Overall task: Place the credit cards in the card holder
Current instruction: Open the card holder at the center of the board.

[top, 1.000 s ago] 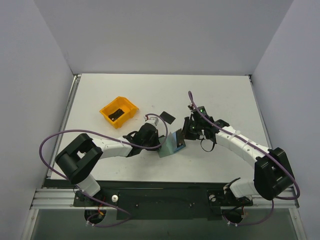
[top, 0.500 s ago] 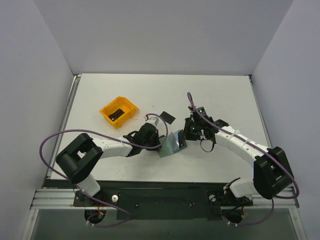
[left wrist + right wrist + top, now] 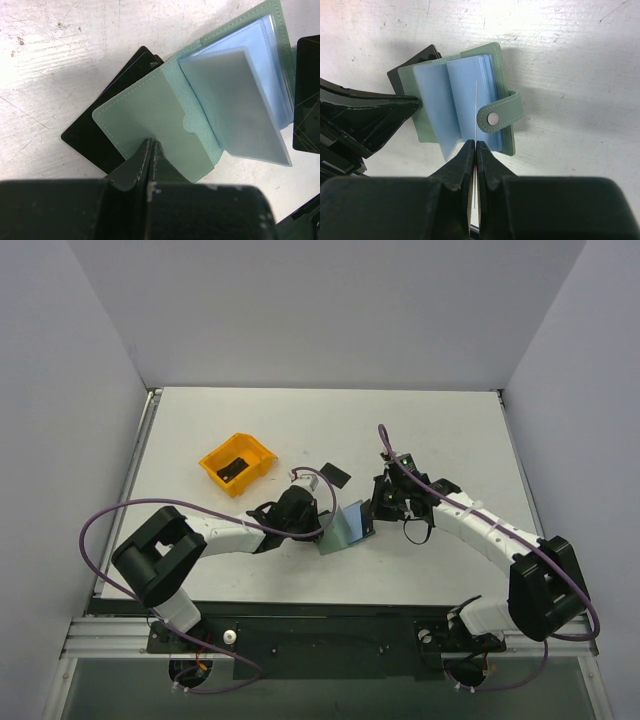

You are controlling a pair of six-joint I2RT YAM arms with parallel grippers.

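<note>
Orange bin (image 3: 255, 448) sits far left on the table (image 3: 440, 430) with one black card (image 3: 232, 469) lying in it, same as a second ago. The left gripper (image 3: 150, 147) has its jaws pressed right together, pushing down on the green cover. The left arm is in the same spot as before.

The card holder (image 3: 150, 112) is mid-table between the two grippers. It lies open with its light-blue sleeves fanned up and its snap tab (image 3: 495, 117) hanging off the side. It rests on black credit cards (image 3: 92, 135) that poke out from under it on the left gripper's side. Since a second ago the raised flap looks a bit more upright; the holder has not travelled.

A loose card (image 3: 337, 476) lies flat just beyond the holder, unmoved.

The right gripper (image 3: 476, 146) is just right of the holder. Its jaws are clamped tight on a held card (image 3: 476, 110) seen edge-on as a thin line over the blue sleeves. I cannot tell if that card is inside a sleeve. Compared with before, the right wrist has shifted only slightly, a touch to the right.
</note>
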